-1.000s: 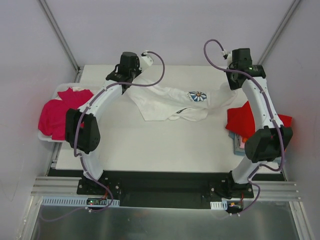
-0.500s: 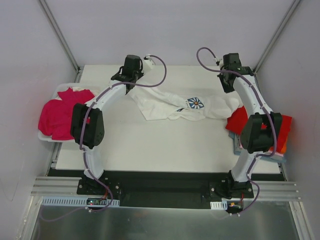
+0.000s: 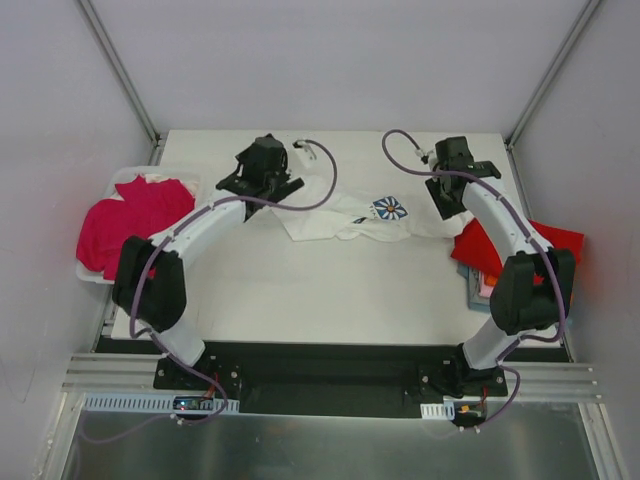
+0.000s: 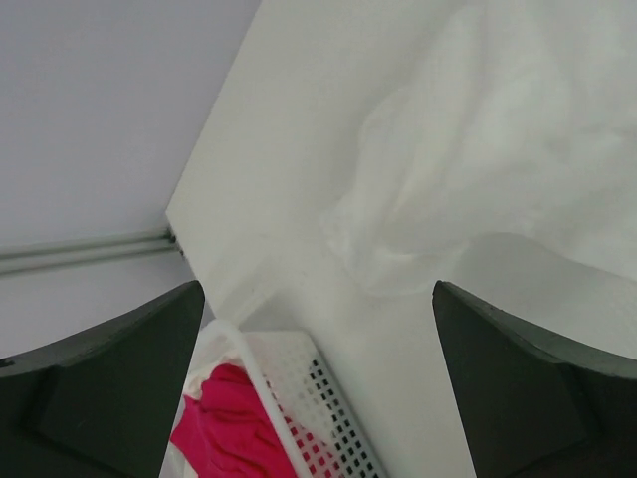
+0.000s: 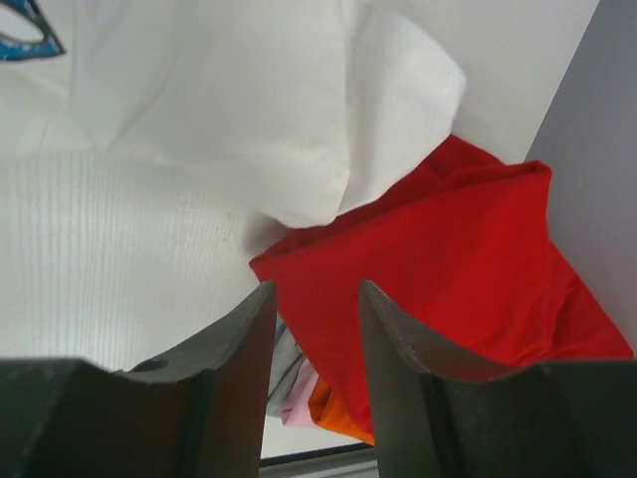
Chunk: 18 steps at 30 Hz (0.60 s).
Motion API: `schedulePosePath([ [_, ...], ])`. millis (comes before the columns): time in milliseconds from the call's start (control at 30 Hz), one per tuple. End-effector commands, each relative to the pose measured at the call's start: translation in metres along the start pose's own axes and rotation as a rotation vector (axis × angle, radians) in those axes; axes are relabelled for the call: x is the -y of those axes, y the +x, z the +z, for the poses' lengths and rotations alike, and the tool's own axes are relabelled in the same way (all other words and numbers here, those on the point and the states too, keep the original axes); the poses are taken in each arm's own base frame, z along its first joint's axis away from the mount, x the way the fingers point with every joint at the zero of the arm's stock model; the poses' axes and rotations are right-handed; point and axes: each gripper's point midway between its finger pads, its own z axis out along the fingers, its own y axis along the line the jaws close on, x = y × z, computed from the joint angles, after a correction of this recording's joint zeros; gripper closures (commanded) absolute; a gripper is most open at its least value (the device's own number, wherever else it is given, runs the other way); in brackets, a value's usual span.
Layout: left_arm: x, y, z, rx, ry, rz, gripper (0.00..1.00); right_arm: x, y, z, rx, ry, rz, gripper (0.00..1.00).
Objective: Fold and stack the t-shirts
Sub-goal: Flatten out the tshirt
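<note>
White t-shirt (image 3: 345,215) with a blue daisy print (image 3: 389,208) lies rumpled on the table (image 3: 300,290), stretched out between the two grippers. From above, we note the left gripper (image 3: 268,172) over one end of it and the right gripper (image 3: 448,190) over the other.

Left wrist view: we find the left gripper (image 4: 317,299) with its fingers (image 4: 109,388) spread wide and nothing between them. The white t-shirt (image 4: 498,139) lies ahead and to the right of the fingers, rumpled on the table (image 4: 289,119). A white mesh basket (image 4: 309,383) sits close by the left finger and holds a magenta t-shirt (image 4: 224,433). From above, that basket (image 3: 97,275) and the magenta t-shirt (image 3: 130,225) lie well apart from the left gripper, on its outer side.

Right wrist view: we find the right gripper (image 5: 314,294) with its fingers (image 5: 224,358) partly apart, a narrow gap between them and no cloth pinched. The white t-shirt (image 5: 199,129) lies ahead and to the left of the fingers, and its edge overlaps a red t-shirt (image 5: 448,259) ahead and to the right. Red cloth shows through the gap. Near the fingers, slivers of orange cloth (image 5: 336,410) and pink cloth (image 5: 299,410) show beneath the red one. From above, the red t-shirt (image 3: 470,248) lies just beside the right gripper.
</note>
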Motion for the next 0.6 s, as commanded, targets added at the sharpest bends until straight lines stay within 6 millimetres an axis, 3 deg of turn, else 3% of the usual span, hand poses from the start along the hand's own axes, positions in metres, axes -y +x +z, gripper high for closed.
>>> schedulePosePath([
  [0,0.047,-0.032,-0.059,0.148,0.082,0.089,0.01,-0.01,0.019,-0.016,-0.004,-0.035,-0.028,0.59],
  [33,0.064,-0.024,-0.061,0.138,0.117,0.102,0.01,-0.016,0.024,-0.013,-0.012,-0.054,-0.03,0.59],
  [67,0.073,-0.029,-0.071,0.163,0.136,0.095,0.01,-0.023,0.032,-0.007,-0.033,-0.072,-0.04,0.59],
  [200,0.105,-0.025,-0.079,0.176,0.227,0.087,0.01,-0.035,0.042,0.007,-0.068,-0.106,-0.049,0.61],
  [333,0.126,-0.016,-0.065,0.133,0.274,0.115,0.01,-0.039,0.041,0.017,-0.088,-0.118,-0.052,0.6],
  [567,0.155,-0.012,-0.043,0.099,0.363,0.126,0.01,-0.031,0.029,0.019,-0.079,-0.087,-0.065,0.54],
])
